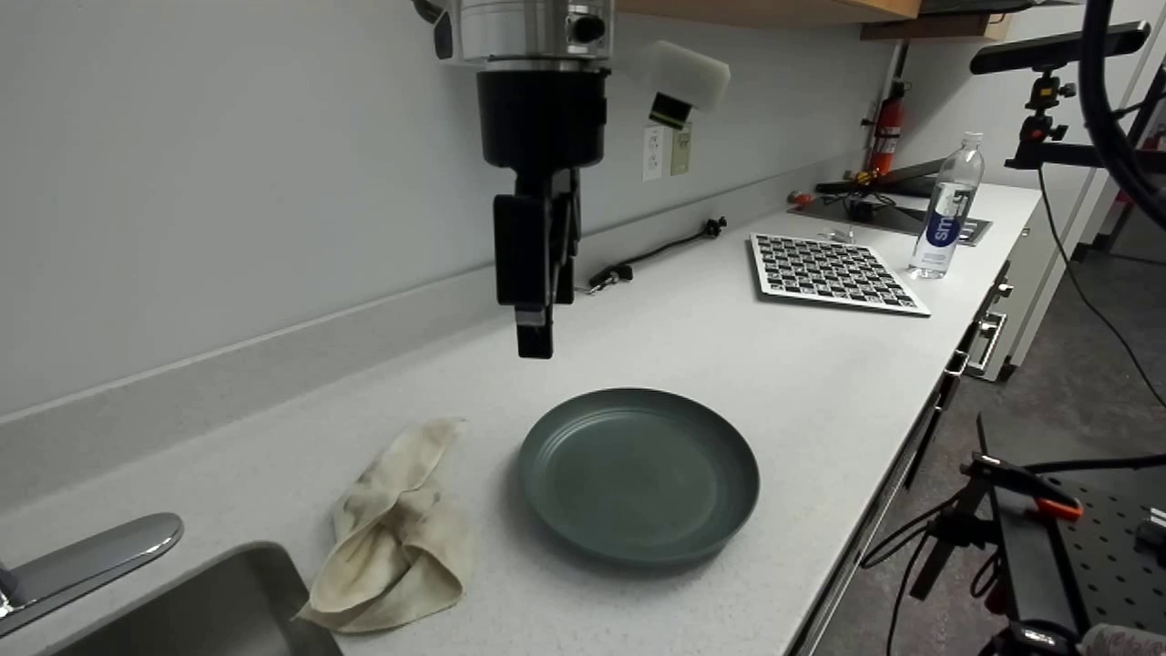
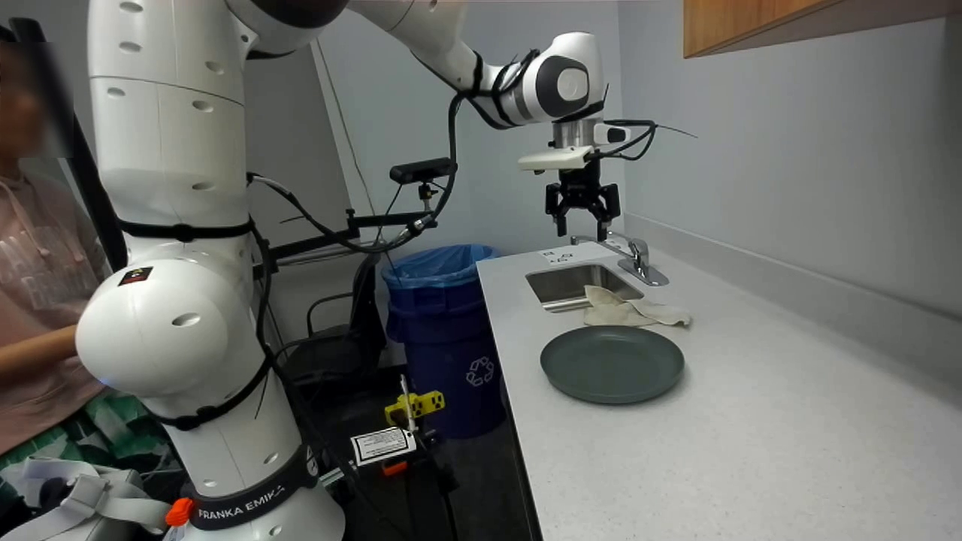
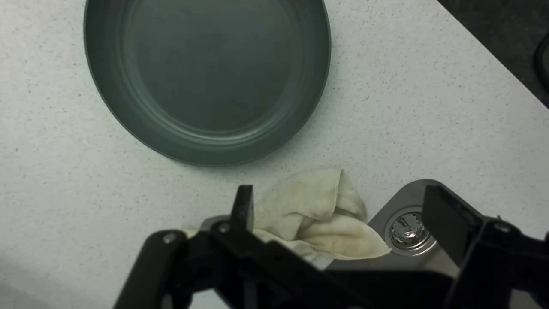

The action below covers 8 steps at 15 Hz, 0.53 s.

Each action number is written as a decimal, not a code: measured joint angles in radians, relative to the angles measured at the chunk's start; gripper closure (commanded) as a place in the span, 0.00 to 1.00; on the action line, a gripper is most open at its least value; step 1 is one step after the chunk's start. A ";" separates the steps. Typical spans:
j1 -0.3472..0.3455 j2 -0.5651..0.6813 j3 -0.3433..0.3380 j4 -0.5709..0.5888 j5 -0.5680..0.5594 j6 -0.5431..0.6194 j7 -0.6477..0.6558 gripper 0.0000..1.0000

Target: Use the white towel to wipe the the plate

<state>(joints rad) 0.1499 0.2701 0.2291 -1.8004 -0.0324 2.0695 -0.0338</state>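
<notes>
Towel (image 1: 392,551) not yet gripped; my pincer (image 2: 581,228) spread.
Towel lies rumpled on the desk (image 1: 674,323) between plate (image 1: 638,474) and sink (image 1: 214,606), one corner over the latter. I should centre on the thick folds, descend straight, close low, and lift clear of the plate's rim.

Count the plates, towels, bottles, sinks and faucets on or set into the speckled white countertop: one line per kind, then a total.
Round dark grey-green plate: 1
Crumpled cream-white cloth towel: 1
Clear bottle with a blue-and-white label: 1
Grey metal sink with rounded corners: 1
Shiny silver metal faucet: 1
Total: 5
</notes>
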 measured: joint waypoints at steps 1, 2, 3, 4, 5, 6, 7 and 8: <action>0.000 0.000 -0.001 -0.001 0.001 0.000 0.000 0.00; 0.000 0.002 -0.004 -0.004 0.001 0.005 0.000 0.00; 0.000 0.007 -0.009 -0.005 -0.002 0.016 0.000 0.00; 0.000 0.015 -0.016 -0.006 -0.014 0.039 0.000 0.00; 0.000 0.028 -0.024 -0.007 -0.029 0.073 0.000 0.00; 0.000 0.046 -0.032 -0.009 -0.044 0.114 0.000 0.00; 0.000 0.067 -0.038 -0.009 -0.060 0.157 -0.001 0.00; 0.000 0.092 -0.042 -0.009 -0.073 0.204 -0.005 0.00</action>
<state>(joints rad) 0.1504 0.3619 0.1870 -1.8091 -0.1055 2.2732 -0.0387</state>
